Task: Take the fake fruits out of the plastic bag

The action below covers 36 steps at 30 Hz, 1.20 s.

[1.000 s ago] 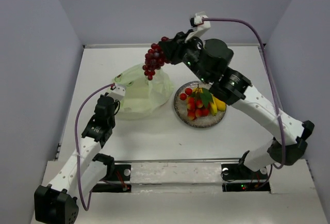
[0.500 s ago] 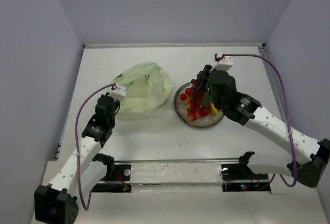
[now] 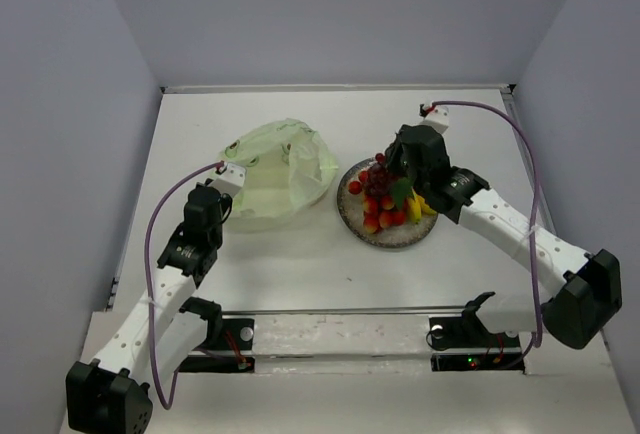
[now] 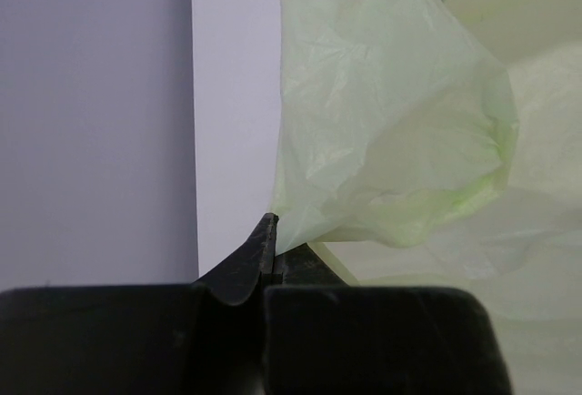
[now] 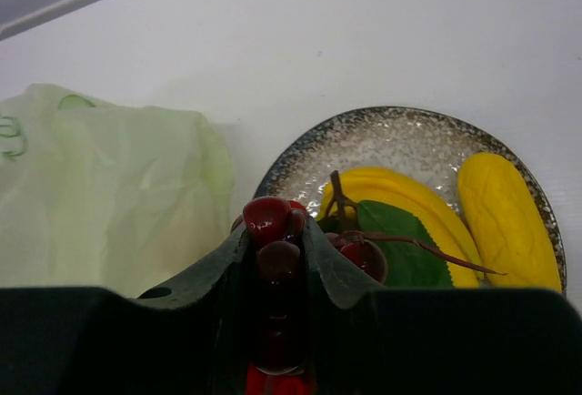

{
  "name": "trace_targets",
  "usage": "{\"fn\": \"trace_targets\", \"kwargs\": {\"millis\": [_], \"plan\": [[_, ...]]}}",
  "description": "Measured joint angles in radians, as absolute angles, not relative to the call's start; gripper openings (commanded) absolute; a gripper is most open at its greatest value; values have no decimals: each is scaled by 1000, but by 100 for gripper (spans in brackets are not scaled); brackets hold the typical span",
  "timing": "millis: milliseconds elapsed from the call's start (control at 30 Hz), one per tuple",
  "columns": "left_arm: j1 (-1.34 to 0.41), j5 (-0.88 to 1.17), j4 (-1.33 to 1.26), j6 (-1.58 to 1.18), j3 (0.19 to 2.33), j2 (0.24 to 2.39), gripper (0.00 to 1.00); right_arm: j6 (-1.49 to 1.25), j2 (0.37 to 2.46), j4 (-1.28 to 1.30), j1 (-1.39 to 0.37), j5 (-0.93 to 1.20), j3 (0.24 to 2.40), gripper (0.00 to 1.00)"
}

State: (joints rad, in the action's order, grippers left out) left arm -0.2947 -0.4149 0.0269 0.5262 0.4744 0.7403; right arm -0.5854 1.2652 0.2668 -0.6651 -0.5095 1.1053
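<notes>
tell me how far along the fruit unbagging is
Done: banana and small round red fruits lie on the plate. In hand: the right gripper holds the grape bunch over the plate, while the left gripper pinches an edge of the plastic bag. Left: releasing the grapes; whether the bag hides more fruit cannot be seen.

No word, number or brand can be read anywhere. The thin translucent pale yellow-green plastic bag (image 3: 275, 174), on the left of the scene, carries small dark green printed marks (image 5: 9, 128), curled strokes too small and partial to make out.
</notes>
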Motion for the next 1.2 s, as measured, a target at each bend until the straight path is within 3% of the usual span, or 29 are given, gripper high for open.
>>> {"fn": "trace_targets", "kwargs": {"millis": [100,133,167,200,300,433,833,1200], "plan": [[-295,-412,27,526,474,739,1,-620,1299,262,-601,-475,1062,5],[-295,-411,27,526,474,738,1,-629,1304,262,-595,-467,1047,19],[-295,-411,27,526,474,737,1,-635,1306,262,-591,-461,1034,26],[-295,-411,27,526,474,737,1,-643,1306,262,-591,-456,1019,44],[-295,-408,27,526,474,737,1,-659,1306,258,-590,-448,995,66],[-295,-403,27,526,474,737,1,-667,1305,268,-588,-454,971,78],[-295,-398,27,526,474,737,1,-573,1354,344,-583,-462,1041,81],[-295,-392,31,526,482,738,1,-305,1502,420,-628,-394,1437,78]]}}
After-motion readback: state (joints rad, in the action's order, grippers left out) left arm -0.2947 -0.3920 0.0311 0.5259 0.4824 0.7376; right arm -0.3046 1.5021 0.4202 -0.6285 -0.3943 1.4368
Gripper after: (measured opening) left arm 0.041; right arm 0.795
